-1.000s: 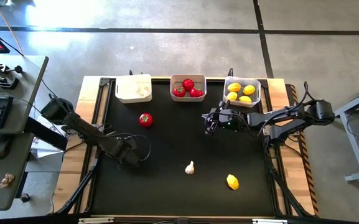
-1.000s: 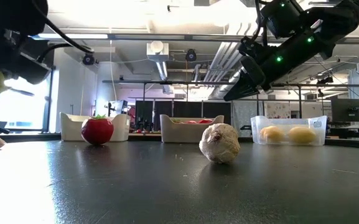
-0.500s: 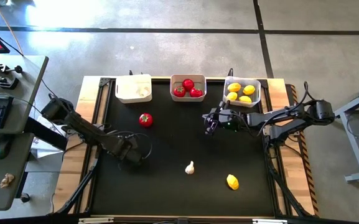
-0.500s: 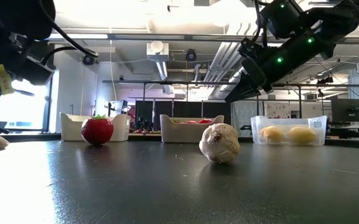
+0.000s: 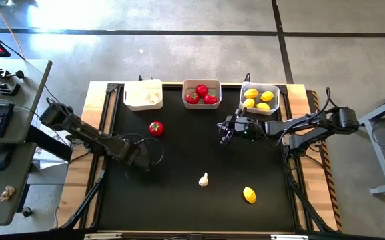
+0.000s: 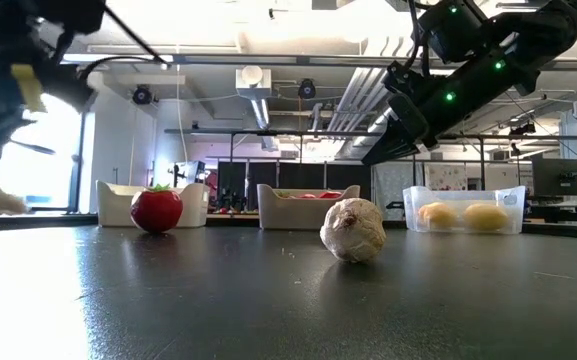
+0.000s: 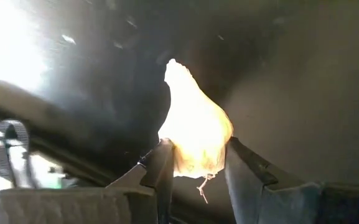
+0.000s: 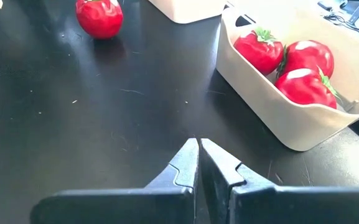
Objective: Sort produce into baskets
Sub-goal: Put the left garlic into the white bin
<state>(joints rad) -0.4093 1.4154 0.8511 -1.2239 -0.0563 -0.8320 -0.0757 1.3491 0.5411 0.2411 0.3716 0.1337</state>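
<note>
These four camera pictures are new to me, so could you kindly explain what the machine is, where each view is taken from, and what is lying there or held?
It is a robot with two dark arms at a black table. One picture looks straight down, one looks level across the tabletop, and two come from cameras on the wrists.

The left gripper is shut on a white garlic bulb, seen close up in its wrist view. The right gripper is shut on nothing, above the table near the baskets.

At the far edge stand a white basket holding something white, a middle basket with three tomatoes, and a clear basket with lemons. Loose on the table lie a tomato, another garlic bulb and a lemon.
</note>
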